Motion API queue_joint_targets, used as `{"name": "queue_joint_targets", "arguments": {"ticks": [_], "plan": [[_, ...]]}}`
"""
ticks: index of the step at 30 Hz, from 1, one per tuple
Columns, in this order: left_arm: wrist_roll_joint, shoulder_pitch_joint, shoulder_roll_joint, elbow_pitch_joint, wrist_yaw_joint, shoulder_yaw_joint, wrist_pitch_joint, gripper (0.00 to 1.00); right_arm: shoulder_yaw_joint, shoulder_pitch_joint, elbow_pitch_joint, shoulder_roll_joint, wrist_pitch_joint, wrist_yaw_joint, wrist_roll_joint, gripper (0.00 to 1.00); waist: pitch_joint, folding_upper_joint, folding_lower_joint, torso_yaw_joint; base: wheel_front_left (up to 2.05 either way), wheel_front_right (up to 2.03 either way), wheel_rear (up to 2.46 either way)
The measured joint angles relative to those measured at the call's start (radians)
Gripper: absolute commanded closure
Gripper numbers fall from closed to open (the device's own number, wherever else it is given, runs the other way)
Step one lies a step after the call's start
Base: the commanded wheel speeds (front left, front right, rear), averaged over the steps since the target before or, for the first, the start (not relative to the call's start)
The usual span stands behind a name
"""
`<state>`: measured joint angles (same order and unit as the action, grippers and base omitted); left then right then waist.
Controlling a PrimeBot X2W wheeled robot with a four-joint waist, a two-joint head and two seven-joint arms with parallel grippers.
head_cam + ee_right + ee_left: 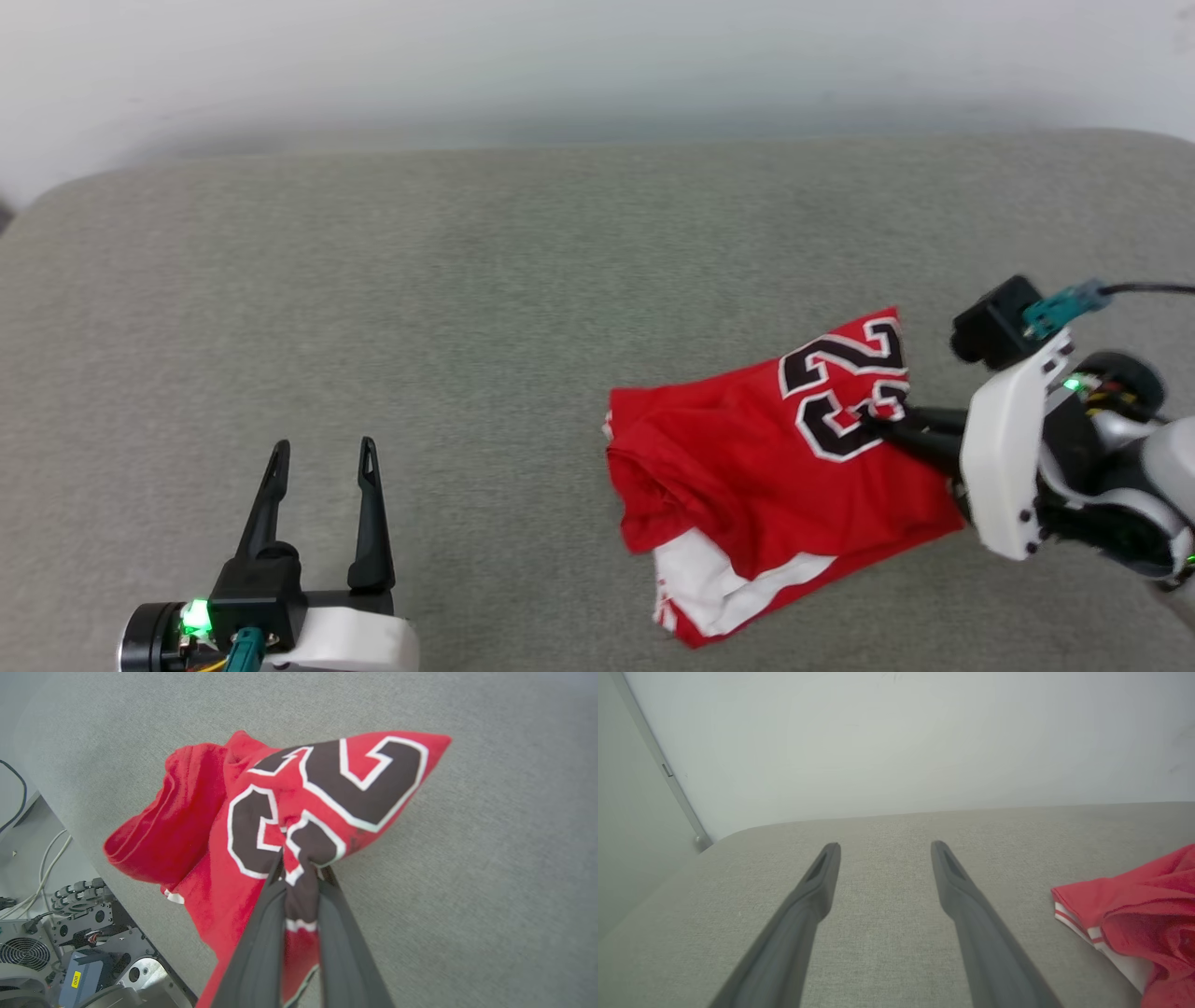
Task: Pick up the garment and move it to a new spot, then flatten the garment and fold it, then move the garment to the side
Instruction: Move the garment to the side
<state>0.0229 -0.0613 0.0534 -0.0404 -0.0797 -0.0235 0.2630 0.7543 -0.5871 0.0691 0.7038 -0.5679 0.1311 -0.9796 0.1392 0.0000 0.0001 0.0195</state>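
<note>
Grey fabric covers the counter (467,280), which runs back to a pale, blurred wall (560,56). You have the red shirt (738,467) on the right half of the counter, bunched and partly doubled over. Of its white parts you see a patch at the near edge, plus a strip of striped trim in the left wrist view, where the right edge cuts the shirt off. The black, white-outlined number is creased; the far digit reads as a 2, while the near one is folded into the pinch and hard to read. Your right tool (876,420) is clenched on a fold of the shirt right at that number. In the right wrist view the cloth is squeezed between the two dark fingers (261,933) and pulls up into a peak there. The right arm reaches in from the right side with its white wrist casing (1004,457) tilted and its fingers pointing left; the frame edge cuts off the rest of the arm. Your left tool (323,446) sits at the lower left, well apart from the shirt. Its fingers are spread wide over bare fabric and hold nothing, pointing toward the wall.
</note>
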Motion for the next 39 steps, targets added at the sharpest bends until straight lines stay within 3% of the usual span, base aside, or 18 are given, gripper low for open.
{"name": "queue_joint_targets", "arguments": {"ticks": [10,16,22,29,37,38,39], "plan": [[-0.011,0.053,0.009,-0.034,0.009,0.020,0.000,0.00,-0.031,-0.125,-0.019,0.150,0.014,0.000,0.089,1.00,0.089,0.0000,0.0000,-0.139,0.00,0.00,0.00],[-0.025,0.108,0.042,-0.050,0.022,0.020,0.000,0.00,-0.039,-0.225,0.085,0.233,0.044,0.000,0.198,1.00,0.192,0.0000,0.0000,-0.191,0.00,0.00,0.00],[-0.032,0.156,0.071,-0.075,0.027,0.016,0.000,0.00,-0.085,-0.310,0.232,0.273,0.072,0.000,0.239,1.00,0.292,0.0000,0.0000,-0.222,0.00,0.00,0.00],[-0.036,0.201,0.101,-0.097,0.030,0.014,0.000,0.00,-0.167,-0.375,0.396,0.277,0.105,0.000,0.293,1.00,0.396,0.0000,0.0001,-0.230,0.00,0.00,0.00],[-0.033,0.214,0.114,-0.102,0.021,0.011,0.000,0.00,-0.222,-0.390,0.514,0.208,0.145,0.000,0.353,1.00,0.435,0.0000,0.0001,-0.235,0.00,0.00,0.00],[-0.032,0.214,0.114,-0.099,0.018,0.010,0.000,0.00,-0.231,-0.390,0.529,0.194,0.144,0.000,0.353,0.88,0.429,0.0000,0.0000,-0.235,0.00,0.00,0.00],[-0.030,0.213,0.114,-0.096,0.017,0.009,0.000,0.00,-0.238,-0.389,0.537,0.180,0.151,0.000,0.355,0.00,0.422,0.0000,0.0000,-0.235,0.00,0.00,0.00]]}}
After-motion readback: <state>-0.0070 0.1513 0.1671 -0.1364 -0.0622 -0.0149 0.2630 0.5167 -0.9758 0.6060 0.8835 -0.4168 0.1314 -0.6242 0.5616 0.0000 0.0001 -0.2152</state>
